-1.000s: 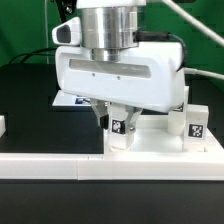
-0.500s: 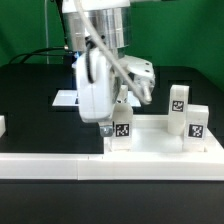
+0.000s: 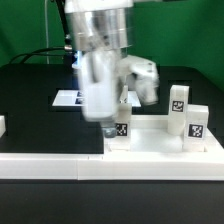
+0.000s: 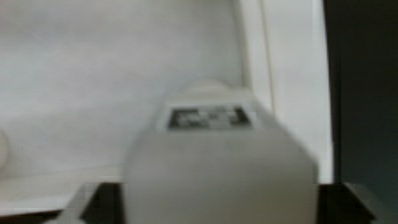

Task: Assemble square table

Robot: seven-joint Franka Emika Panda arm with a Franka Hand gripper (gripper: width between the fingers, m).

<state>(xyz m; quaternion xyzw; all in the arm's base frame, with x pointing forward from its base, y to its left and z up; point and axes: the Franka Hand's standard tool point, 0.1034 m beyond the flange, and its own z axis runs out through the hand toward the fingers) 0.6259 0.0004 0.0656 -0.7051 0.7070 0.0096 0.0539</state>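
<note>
the jaws cannot be read as apart or together: in the exterior view the gripper [image 3: 108, 122] is blurred and its tips are lost against the leg [image 3: 120, 131] right beside it, so whether it clamps that leg cannot be told either. the leg under the gripper stands upright at the near corner of the square white table top [image 3: 150, 148] towards the exterior view's left, with a black-and-white tag on its front face. the table top lies flat on the dark table [image 3: 30, 100], pressed up against a long white rail [image 3: 50, 166] that runs along the front. two more legs stand upright on the top's side towards the exterior view's right: one [image 3: 177, 103] further back and one [image 3: 197, 123] nearer the front, each with a tag, close together but apart from the leg under the gripper. a flat white tagged board [image 3: 66, 98] lies on the dark table behind the arm. the wrist view is filled by a rounded white leg [image 4: 217, 160] with a tag near its top, set against the pale surface of the table top [image 4: 89, 80].
</note>
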